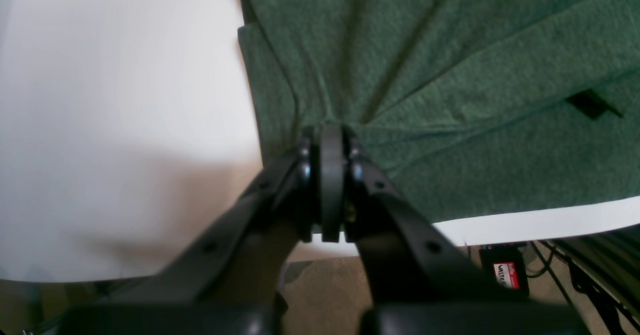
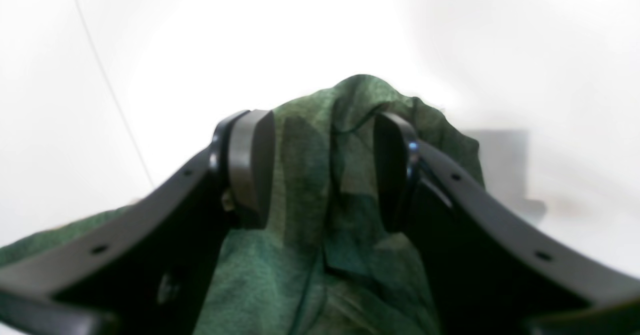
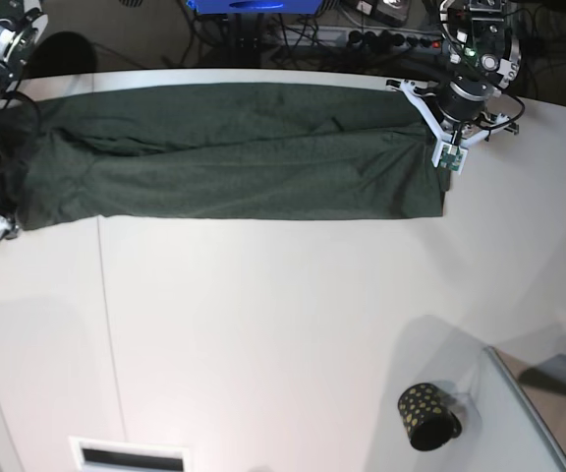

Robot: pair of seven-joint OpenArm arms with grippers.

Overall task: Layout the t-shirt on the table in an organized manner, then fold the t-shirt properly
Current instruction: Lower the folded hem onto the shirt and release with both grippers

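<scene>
- Cup (image 3: 427,416) sits near you on the table (image 3: 283,324), well apart from the work.
- Shirt (image 3: 229,152) lies as a long band along the far edge, so you have a lengthwise fold; crosswise folds look left to do.
- Left gripper (image 1: 332,140) is clamped on the shirt's end, fabric puckering at its tips.
- Right gripper (image 2: 324,170) has its jaws apart with bunched cloth lying between them; you can't tell whether it grips.
</scene>
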